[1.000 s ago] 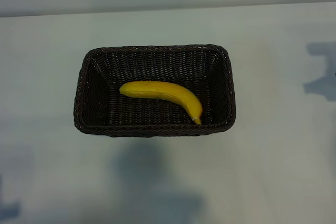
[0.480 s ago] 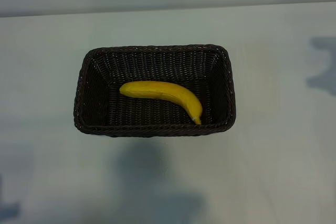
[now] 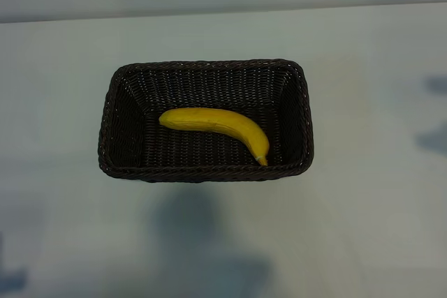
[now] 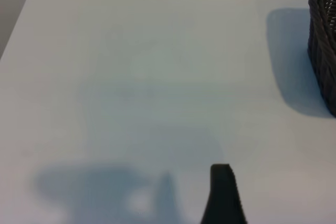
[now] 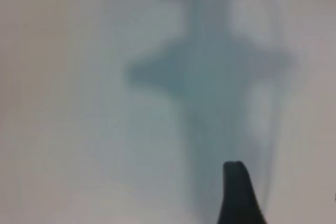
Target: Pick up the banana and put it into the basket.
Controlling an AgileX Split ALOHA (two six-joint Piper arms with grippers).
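The yellow banana (image 3: 215, 125) lies inside the dark-brown wicker basket (image 3: 207, 173), curving across its floor with the pointed tip toward the front right corner. Nothing touches it. Neither arm shows in the exterior view. In the left wrist view my left gripper (image 4: 170, 216) hovers over bare table, one dark finger (image 4: 222, 195) showing, open and empty, with a corner of the basket (image 4: 323, 40) farther off. In the right wrist view my right gripper (image 5: 173, 216) hangs over bare table with one dark finger (image 5: 239, 195) showing, open and empty.
The basket stands near the middle of a pale table (image 3: 363, 228). The table's far edge (image 3: 223, 12) runs across the back. Arm shadows fall on the tabletop in front of the basket and at the right edge.
The arm shadow at the right edge of the exterior view has shrunk and faded toward that edge. Banana and basket have not moved.
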